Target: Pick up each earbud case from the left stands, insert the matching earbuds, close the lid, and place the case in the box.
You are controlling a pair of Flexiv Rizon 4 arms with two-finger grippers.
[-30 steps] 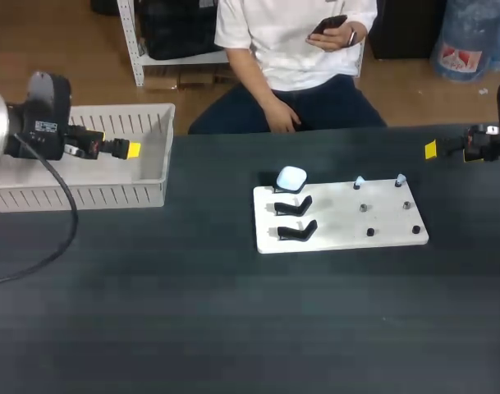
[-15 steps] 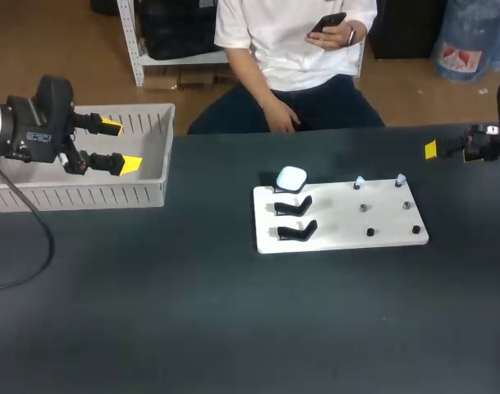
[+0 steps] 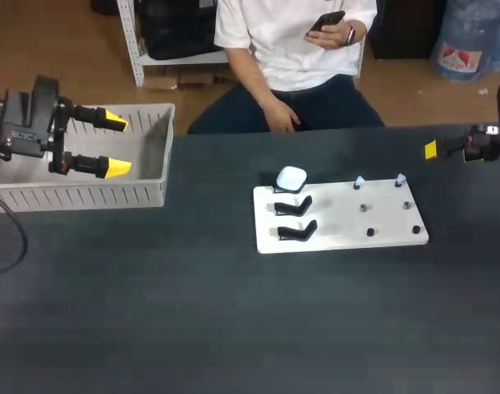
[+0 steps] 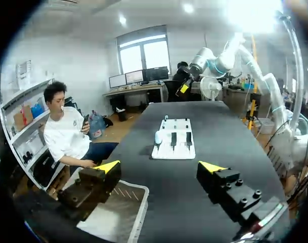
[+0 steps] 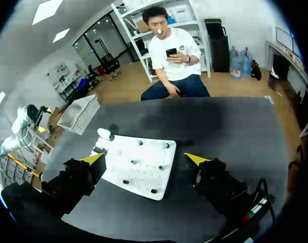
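A white earbud case [image 3: 291, 178] sits on the farthest of three black stands on the white board [image 3: 389, 220]; the two nearer stands [image 3: 295, 218] are empty. Two pale earbuds [image 3: 359, 181] stand on pegs at the board's back edge. My left gripper [image 3: 114, 144] hangs open over the white box [image 3: 85, 197] at the table's left end, with nothing between its fingers. In its wrist view the left gripper [image 4: 160, 166] points along the table toward the case [image 4: 158, 136]. My right gripper [image 5: 143, 158] is open and empty at the table's right edge, facing the board [image 5: 143, 174].
Several small dark pegs [image 3: 370, 232] stand on the board's right half. The box's [image 4: 124, 215] wall rises just under my left fingers. Dark tabletop [image 3: 233, 328] spreads in front of the board.
My left gripper has turned at the wrist and drawn back to the left over the box, so both its fingers now show apart. The right arm has not moved.
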